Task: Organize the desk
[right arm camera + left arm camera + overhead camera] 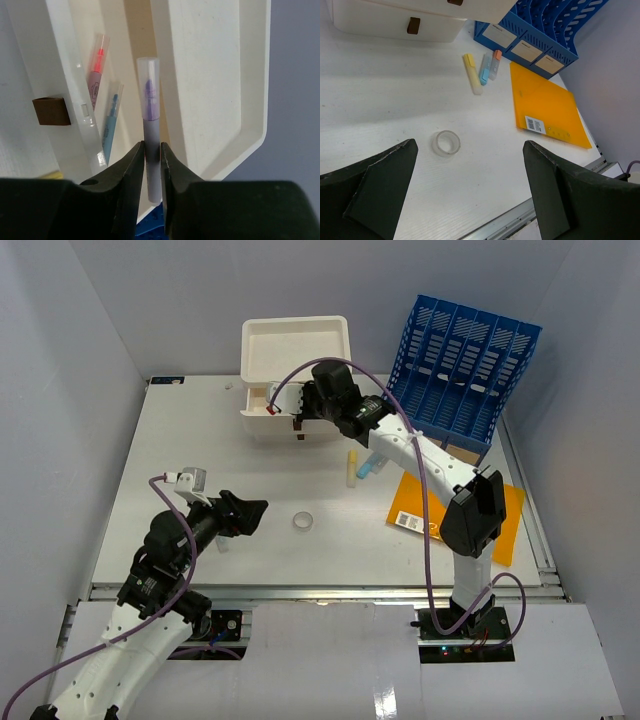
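Carefully, my right tool [151, 147] grasping the purple clear-capped marker [150, 120], I centre it over the white plastic drawer [120, 30] before releasing.

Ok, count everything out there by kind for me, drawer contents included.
Highlighters: 7, counting the purple highlighter held by the right gripper
Tape roll: 1
Orange folder: 1
Blue file rack: 1
White drawer box: 1
Total: 11
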Tool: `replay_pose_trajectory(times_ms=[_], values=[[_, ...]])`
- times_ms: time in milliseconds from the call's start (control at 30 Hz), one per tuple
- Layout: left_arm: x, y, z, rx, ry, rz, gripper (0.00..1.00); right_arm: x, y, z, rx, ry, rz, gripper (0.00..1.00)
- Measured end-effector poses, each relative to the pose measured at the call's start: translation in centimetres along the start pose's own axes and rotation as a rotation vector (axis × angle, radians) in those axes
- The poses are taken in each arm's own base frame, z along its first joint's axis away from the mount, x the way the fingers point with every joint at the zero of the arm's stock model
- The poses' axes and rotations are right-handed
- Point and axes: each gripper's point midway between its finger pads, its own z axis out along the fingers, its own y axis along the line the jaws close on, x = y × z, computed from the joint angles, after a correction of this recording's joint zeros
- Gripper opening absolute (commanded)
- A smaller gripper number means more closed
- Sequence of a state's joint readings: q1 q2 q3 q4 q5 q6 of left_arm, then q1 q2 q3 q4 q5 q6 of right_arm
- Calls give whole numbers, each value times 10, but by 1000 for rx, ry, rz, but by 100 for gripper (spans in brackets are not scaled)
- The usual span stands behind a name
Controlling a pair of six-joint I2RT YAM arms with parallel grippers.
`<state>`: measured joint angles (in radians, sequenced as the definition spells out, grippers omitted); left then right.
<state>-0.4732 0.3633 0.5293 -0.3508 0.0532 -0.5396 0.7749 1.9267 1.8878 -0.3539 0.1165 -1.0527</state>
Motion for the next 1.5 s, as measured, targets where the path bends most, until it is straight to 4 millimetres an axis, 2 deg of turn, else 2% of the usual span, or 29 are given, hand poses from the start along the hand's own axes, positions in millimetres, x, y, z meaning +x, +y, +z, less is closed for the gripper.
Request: replay_pose_trajectory(times_ms=[67, 200, 233, 333, 533, 633, 667, 800, 900, 967, 1067, 1167, 1233, 1367, 1433, 1500], values=[[0, 0, 0, 0, 1, 0, 98, 3, 2, 1, -8, -3, 7, 36], [1, 0, 1, 3, 8, 0, 98, 3, 6, 2, -23, -11, 23, 59], [2, -1, 1, 4, 8, 0, 98, 2, 7, 2, -26, -17, 30, 61], [2, -1, 1, 4, 9, -2, 98, 1, 7, 2, -33, -33, 54, 63], [6, 0, 7, 0, 27, -20, 98, 1, -6, -7, -37, -83, 171, 63], [14, 3, 15, -17, 64, -52, 95, -7, -13, -36, -83, -179, 267, 61], [18, 4, 18, -23, 78, -68, 95, -9, -16, -53, -99, -223, 295, 61], [29, 7, 31, -38, 118, -137, 89, -15, -19, -144, -125, -410, 361, 59], [32, 6, 42, -41, 130, -197, 86, -23, 17, -200, -195, -540, 352, 55], [34, 5, 51, -43, 137, -236, 85, -25, 55, -218, -274, -598, 347, 53], [40, 7, 64, -61, 161, -293, 82, -12, 113, -223, -417, -624, 400, 52], [46, 9, 76, -84, 185, -347, 81, 17, 148, -214, -498, -591, 500, 51], [48, 9, 83, -92, 188, -382, 80, 37, 159, -214, -510, -575, 576, 51], [46, 10, 99, -115, 178, -462, 73, 72, 161, -216, -461, -553, 703, 51], [46, 12, 108, -137, 172, -501, 68, 81, 155, -217, -432, -548, 730, 50], [47, 17, 116, -168, 169, -541, 56, 87, 151, -217, -413, -544, 750, 48]])
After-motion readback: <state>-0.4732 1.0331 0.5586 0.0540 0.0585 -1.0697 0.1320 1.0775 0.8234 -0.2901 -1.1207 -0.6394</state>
